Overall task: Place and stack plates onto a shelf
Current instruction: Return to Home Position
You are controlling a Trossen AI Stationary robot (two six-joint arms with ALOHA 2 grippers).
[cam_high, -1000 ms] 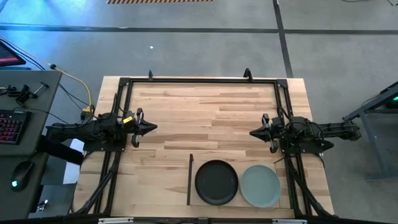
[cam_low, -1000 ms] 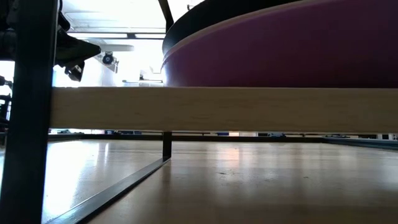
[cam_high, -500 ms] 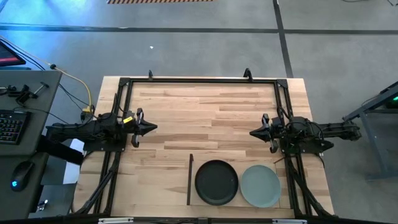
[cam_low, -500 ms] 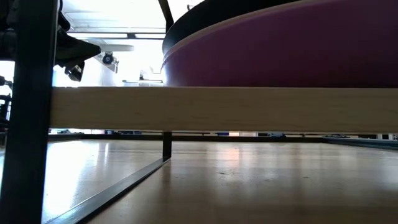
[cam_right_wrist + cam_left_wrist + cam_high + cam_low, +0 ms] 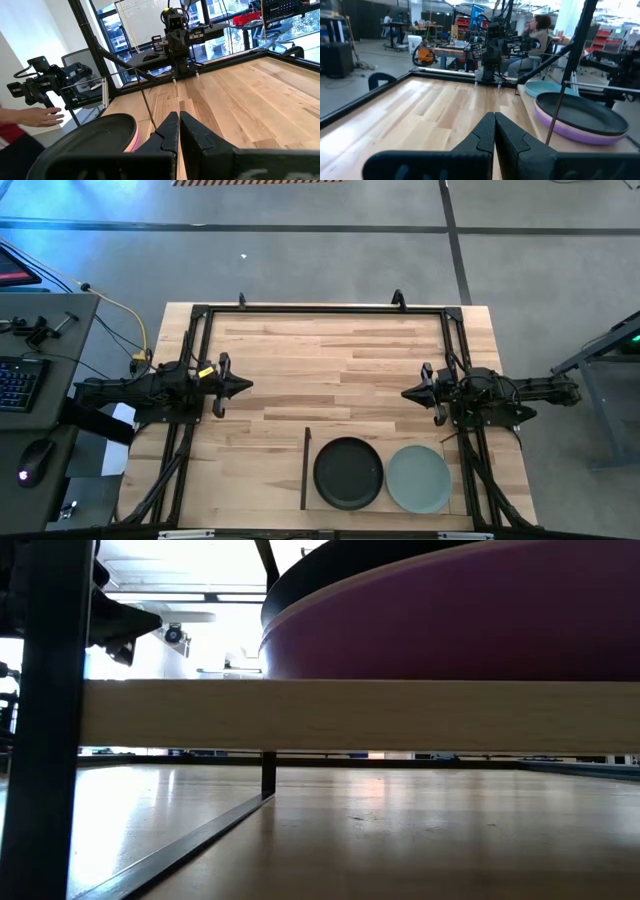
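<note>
In the high view, your left hand [image 5: 240, 386] sits at middle left and your right hand [image 5: 407, 393] at middle right. Both are over bare bench [image 5: 320, 345], well apart from the shelf [image 5: 325, 442] at lower centre. There the black plate [image 5: 348, 472] tops a stack and the pale blue-green plate [image 5: 419, 478] lies flat just beside it. I judge the main risk to be the right arm, which is the nearer one. If it dips while settling, it could catch the frame or nudge that loose plate. In the low view, the purple plate [image 5: 470, 630] fills the upper right on the shelf's front edge. A knock from behind could slide the stack toward that edge. The dark post [image 5: 45, 720] at far left blocks much of the room. In the left wrist view, that hand's fingers are pressed together and hold nothing. A thin rod [image 5: 562, 95] stands in front of the stack and would snag a low sweep. In the right wrist view, the fingers are likewise pinched together and empty. Watch the person's hand [image 5: 42, 117] at the left edge, which is near the bench.
</note>
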